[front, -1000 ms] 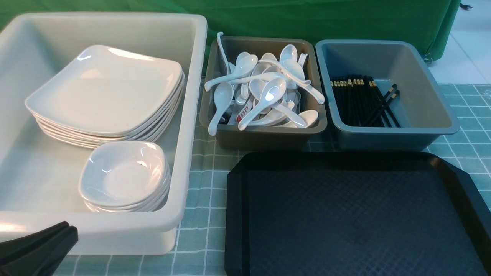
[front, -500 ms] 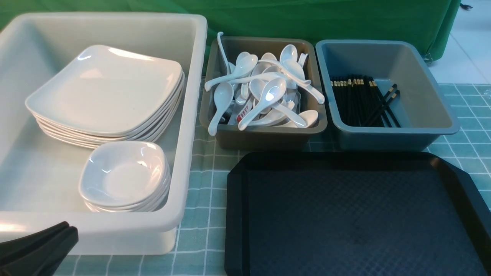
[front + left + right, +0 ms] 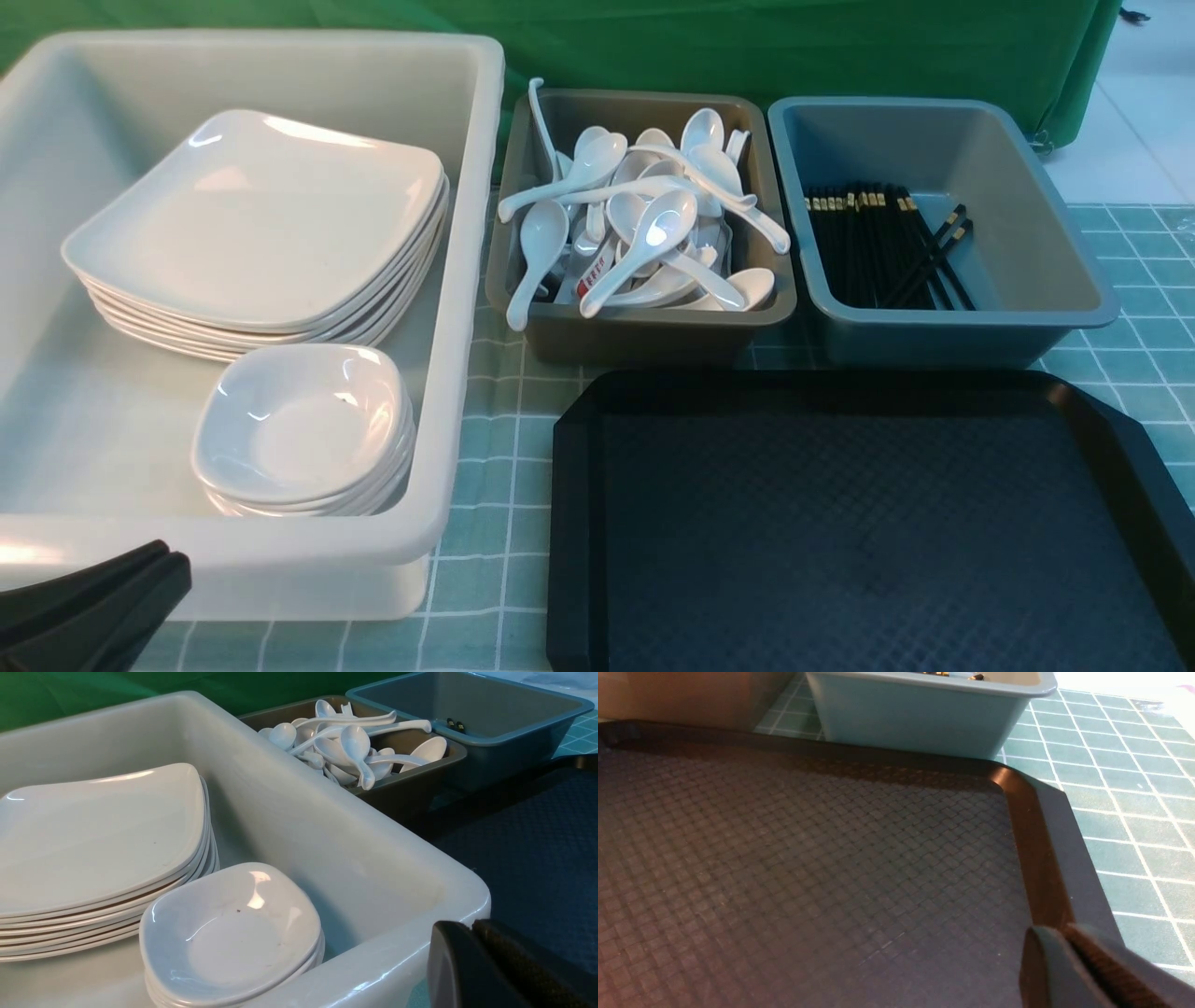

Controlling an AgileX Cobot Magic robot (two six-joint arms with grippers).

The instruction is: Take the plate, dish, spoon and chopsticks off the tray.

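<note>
The black tray point(image 3: 840, 523) lies at the front right, and its textured floor point(image 3: 784, 858) is bare wherever it shows. A stack of square white plates point(image 3: 261, 215) and a stack of small deep dishes point(image 3: 299, 425) sit in the white tub. White spoons point(image 3: 644, 224) fill the brown-grey bin. Black chopsticks point(image 3: 878, 243) lie in the blue-grey bin. My left gripper point(image 3: 168, 560) is shut and empty, just outside the tub's near wall point(image 3: 383, 961). My right gripper point(image 3: 1064, 928) hangs over the tray's right rim with its fingers together and nothing held. It is out of the front view.
The white tub point(image 3: 467, 280) takes up the left side. The brown-grey bin point(image 3: 653, 341) and the blue-grey bin point(image 3: 1027, 233) stand side by side behind the tray. A teal checked cloth point(image 3: 485, 448) covers the table, and a green curtain hangs behind.
</note>
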